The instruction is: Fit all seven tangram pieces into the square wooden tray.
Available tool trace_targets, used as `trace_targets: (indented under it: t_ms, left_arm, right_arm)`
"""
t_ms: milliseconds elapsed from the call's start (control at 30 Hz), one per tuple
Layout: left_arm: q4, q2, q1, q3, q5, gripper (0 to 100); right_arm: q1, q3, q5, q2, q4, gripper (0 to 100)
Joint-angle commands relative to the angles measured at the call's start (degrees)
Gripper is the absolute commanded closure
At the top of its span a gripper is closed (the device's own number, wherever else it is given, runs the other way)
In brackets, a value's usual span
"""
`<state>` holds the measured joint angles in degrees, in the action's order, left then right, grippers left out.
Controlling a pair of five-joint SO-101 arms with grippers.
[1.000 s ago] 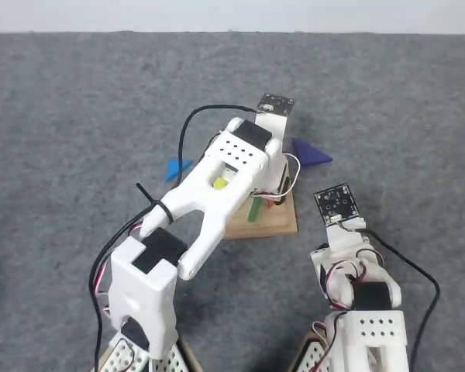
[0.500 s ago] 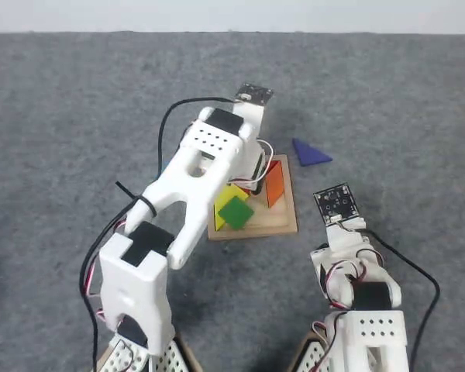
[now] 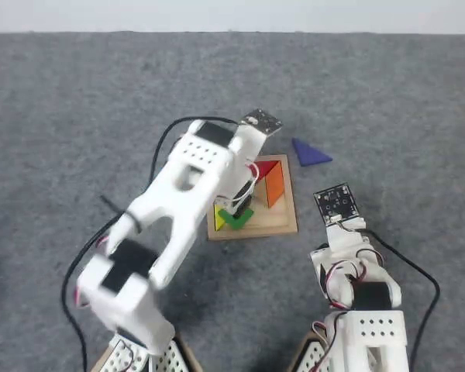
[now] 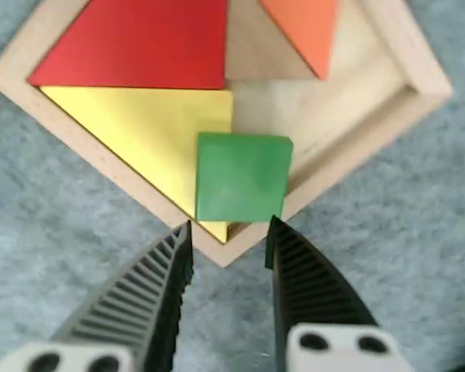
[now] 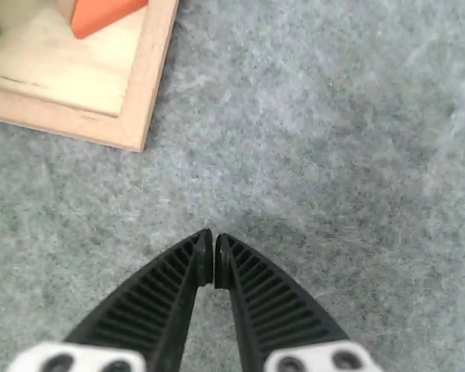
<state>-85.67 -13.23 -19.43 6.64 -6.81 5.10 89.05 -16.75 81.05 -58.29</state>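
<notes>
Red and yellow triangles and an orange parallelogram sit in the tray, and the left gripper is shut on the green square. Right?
Not quite. The left wrist view shows the left gripper open, its jaws apart and short of the green square, which lies free at a corner of the tray. The red triangle, yellow triangle and orange parallelogram do sit in the tray.

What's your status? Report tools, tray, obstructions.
Left tool open, empty, above tray corner. Right tool shut over carpet. Tray holds red triangle, yellow triangle, orange parallelogram, green square; blue triangle outside. No obstruction seen.
</notes>
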Motion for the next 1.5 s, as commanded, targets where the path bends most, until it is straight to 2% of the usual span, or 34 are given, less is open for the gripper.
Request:
trace_targets:
  t_ms: [0, 300, 567, 1067, 1233, 1467]
  left_arm:
    - [7.6, 12.7, 1.6, 11.3, -4.6, 86]
    - [14.6, 4.7, 3.3, 15.2, -6.3, 86]
    - [15.3, -3.3, 1.9, 8.3, -7.6, 86]
    - [11.0, -5.3, -4.8, 2.4, -7.1, 86]
    - [6.2, -5.3, -4.7, -1.6, -7.1, 86]
    - [5.2, -5.3, -5.1, -4.6, -7.0, 86]
  right_arm:
    - [0.4, -3.6, -0.7, -0.2, 1.2, 98.6]
    - [0.4, -3.6, -0.7, -0.2, 1.1, 98.6]
    - [0.4, -3.6, -0.7, -0.2, 1.1, 98.6]
    - [0.4, -3.5, -0.7, -0.2, 1.3, 98.6]
    - [0.4, -3.5, -0.7, -0.2, 1.3, 98.6]
    - [0.4, -3.5, -0.7, -0.2, 1.3, 98.6]
